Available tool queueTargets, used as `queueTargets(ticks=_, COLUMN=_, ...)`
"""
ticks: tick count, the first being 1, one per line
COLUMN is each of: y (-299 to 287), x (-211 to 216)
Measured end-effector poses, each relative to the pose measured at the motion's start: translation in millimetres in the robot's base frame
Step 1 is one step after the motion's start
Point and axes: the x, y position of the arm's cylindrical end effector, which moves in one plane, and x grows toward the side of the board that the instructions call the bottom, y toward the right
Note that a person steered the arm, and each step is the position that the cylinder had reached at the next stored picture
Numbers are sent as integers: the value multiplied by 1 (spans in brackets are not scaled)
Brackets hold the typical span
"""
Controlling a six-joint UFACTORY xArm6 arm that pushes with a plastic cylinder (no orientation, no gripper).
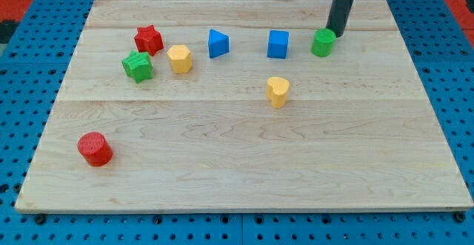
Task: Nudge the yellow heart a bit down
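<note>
My tip [338, 33], no gripper fitted, touches the green block [322, 43], well up-right of the yellow heart [277, 91]; approaching carelessly could drag green or the blue cube [278, 44].

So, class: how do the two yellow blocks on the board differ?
The yellow heart lies alone near the board's middle; the yellow hexagon lies further to the view's left, close to the green star. The heart is notched on top; the hexagon is flat-sided. Both are yellow, and both are far from my tip.
</note>
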Motion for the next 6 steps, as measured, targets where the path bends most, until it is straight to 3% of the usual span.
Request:
queueTargets(ticks=1, y=6, x=-31)
queueTargets(ticks=2, y=6, x=-27)
queueTargets(ticks=3, y=74, x=15)
queueTargets(ticks=4, y=22, x=70)
queueTargets(ticks=6, y=-165, x=118)
